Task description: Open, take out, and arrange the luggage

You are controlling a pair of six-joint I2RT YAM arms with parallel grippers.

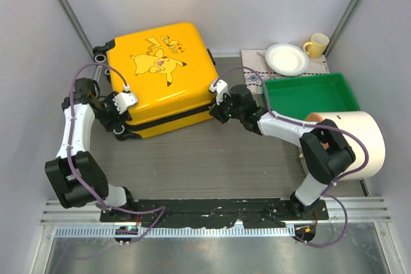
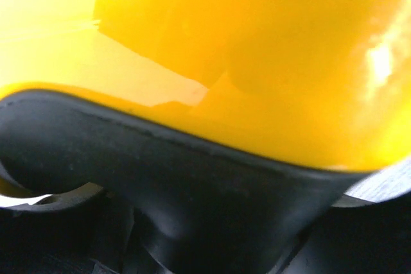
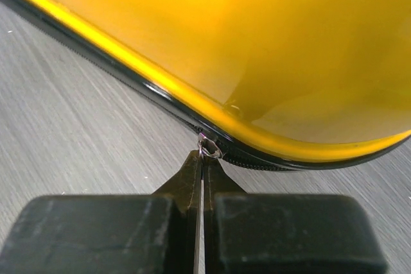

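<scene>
**Desk lead:** Start at the left. What do you see?

**Operator:** My left hand (image 1: 123,108) is against the near left corner of the luggage (image 1: 160,75), low on the side by the black zipper trim. Its wrist camera is filled with yellow shell and black trim, so I cannot tell whether that hand is open or closed.

**Desk lead:** And the luggage itself?

**Operator:** It lies flat on the desk (image 1: 192,158), far and left of centre. The cartoon print faces up, the wheels point to the far left, and the lid is zipped down.

**Desk lead:** The other arm?

**Operator:** My right hand (image 3: 202,162) is at the near right corner of the luggage. Its fingers are pressed together on the zipper pull (image 3: 209,150), with the small metal ring just at their tips, down on the zip line.

**Desk lead:** Anything further right?

**Operator:** A green tray (image 1: 308,94) sits beside that arm, with a white plate (image 1: 287,59) and a yellow cup (image 1: 316,45) behind it on a cloth (image 1: 252,80). A cream cylinder (image 1: 359,142) lies at the right edge, near the tray's front.
</scene>
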